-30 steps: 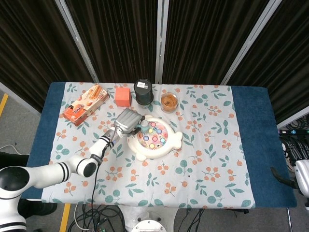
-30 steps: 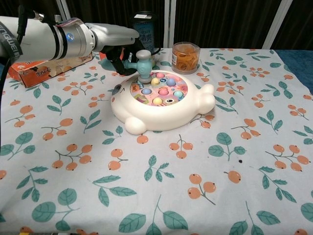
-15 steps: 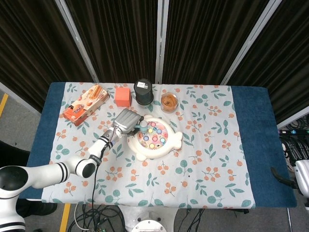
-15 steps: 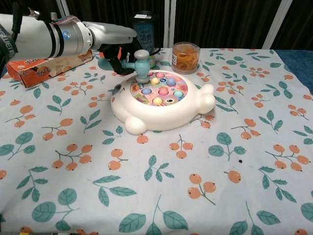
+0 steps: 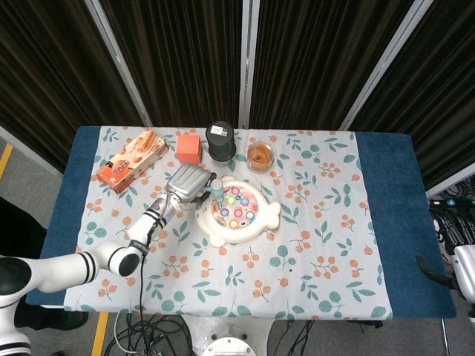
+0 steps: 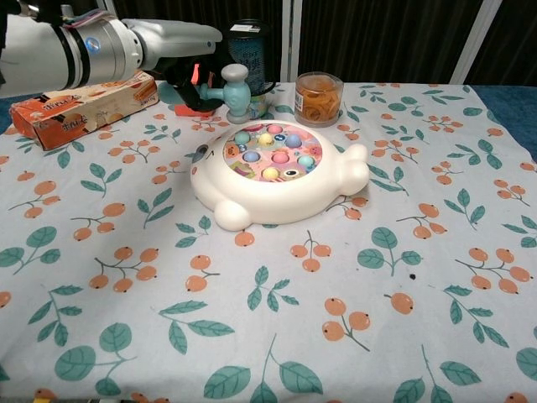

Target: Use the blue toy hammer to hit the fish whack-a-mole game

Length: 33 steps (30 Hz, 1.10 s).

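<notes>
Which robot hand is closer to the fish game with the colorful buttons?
The left. The left hand holds the blue toy hammer just above the fish game's far-left edge. The right hand isn't visible; only part of that arm shows, off the table's right end.

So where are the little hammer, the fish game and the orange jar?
blue toy hammer point(image 6: 236, 92), chest view, on its head.
fish whack-a-mole game point(image 6: 277, 189), chest view, on its white body.
orange jar point(image 6: 319, 99), chest view, on its side wall.

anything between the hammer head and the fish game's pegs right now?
Nothing visible. The left hand holds the blue toy hammer raised just behind the fish game's far-left rim, with open air between its head and the coloured pegs.
</notes>
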Tool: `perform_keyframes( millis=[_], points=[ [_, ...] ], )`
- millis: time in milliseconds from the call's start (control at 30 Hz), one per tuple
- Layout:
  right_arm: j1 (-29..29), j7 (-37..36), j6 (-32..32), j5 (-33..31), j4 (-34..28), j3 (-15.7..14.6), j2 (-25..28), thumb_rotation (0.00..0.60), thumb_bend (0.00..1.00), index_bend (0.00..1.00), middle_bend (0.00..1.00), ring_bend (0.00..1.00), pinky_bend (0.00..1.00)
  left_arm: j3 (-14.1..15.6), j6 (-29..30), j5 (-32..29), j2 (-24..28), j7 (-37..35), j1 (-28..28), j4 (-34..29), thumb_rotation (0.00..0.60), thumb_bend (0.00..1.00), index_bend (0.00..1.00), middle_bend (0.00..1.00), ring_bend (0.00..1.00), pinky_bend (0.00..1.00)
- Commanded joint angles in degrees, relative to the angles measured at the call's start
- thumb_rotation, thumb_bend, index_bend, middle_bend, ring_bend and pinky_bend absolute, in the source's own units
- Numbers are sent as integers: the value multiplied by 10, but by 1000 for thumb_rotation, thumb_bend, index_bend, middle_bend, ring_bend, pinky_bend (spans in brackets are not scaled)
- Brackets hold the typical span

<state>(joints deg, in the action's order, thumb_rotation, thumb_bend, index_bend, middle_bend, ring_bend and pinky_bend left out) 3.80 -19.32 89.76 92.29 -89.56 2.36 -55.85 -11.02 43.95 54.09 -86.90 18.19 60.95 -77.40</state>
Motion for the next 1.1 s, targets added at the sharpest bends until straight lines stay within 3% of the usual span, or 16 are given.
perform_keyframes(
  millis=[33,233,400,600,1100],
  points=[
    [0,-2,0,1,1,0,0,600,207,0,125,0,0,-1,34,16,-3,-18,-20,-9,600,625,646,657,506,595],
    [5,-7,-8,3,5,-1,1,600,208,0,125,0,0,23,131,74,-3,-86,-100,-19,600,607,624,629,487,577],
    [8,-8,-10,5,5,-1,-1,600,207,0,125,0,0,51,163,97,7,-112,-151,-26,600,568,608,611,470,543],
    [8,-5,-10,7,1,-2,0,600,207,0,125,0,0,70,149,98,-6,-124,-182,-4,600,490,578,584,440,482],
    [7,1,-9,7,-6,-3,1,600,207,0,125,0,0,64,116,87,-30,-97,-202,31,600,351,499,502,351,406]
  ],
)
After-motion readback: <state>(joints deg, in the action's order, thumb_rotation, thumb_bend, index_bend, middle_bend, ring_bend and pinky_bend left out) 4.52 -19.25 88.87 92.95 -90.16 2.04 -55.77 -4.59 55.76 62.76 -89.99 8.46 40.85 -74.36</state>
